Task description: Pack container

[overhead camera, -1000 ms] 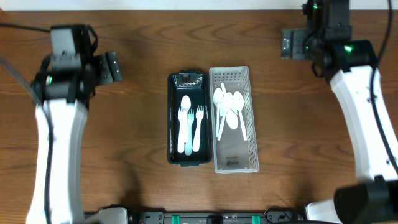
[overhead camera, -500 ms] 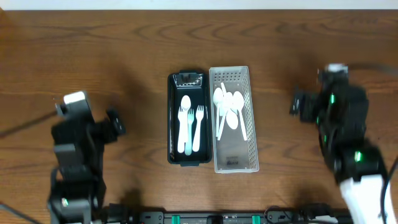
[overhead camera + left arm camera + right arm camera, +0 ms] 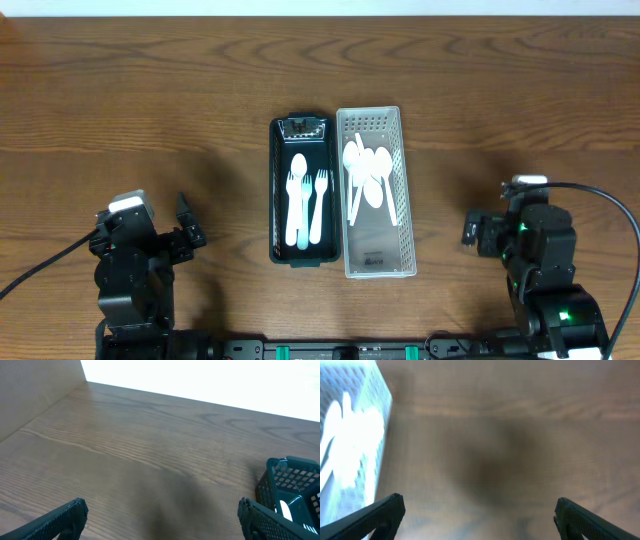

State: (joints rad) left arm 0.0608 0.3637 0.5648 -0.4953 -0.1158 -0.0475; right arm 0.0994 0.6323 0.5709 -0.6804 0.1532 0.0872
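While the black container (image 3: 274,200) holds a spoon (image 3: 298,166) and three forks (image 3: 320,186) beside the white basket (image 3: 376,256) of plastic spoons (image 3: 372,176), left gripper (image 3: 161,512) and right gripper (image 3: 478,507) both gape wide, holding nothing

Black container (image 3: 274,190) w/ spoon (image 3: 297,200), 3 forks (image 3: 319,205), beside white basket (image 3: 378,245) of spoons (image 3: 367,175)

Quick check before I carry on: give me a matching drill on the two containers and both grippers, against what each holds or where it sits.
1. dark container
2. white basket
3. left gripper
4. right gripper

A. open, right of the white basket
B. only white spoons inside
C. open, left of the dark container
D. three forks and a spoon inside

Pairs: 1-D, 2-B, 3-C, 4-A.
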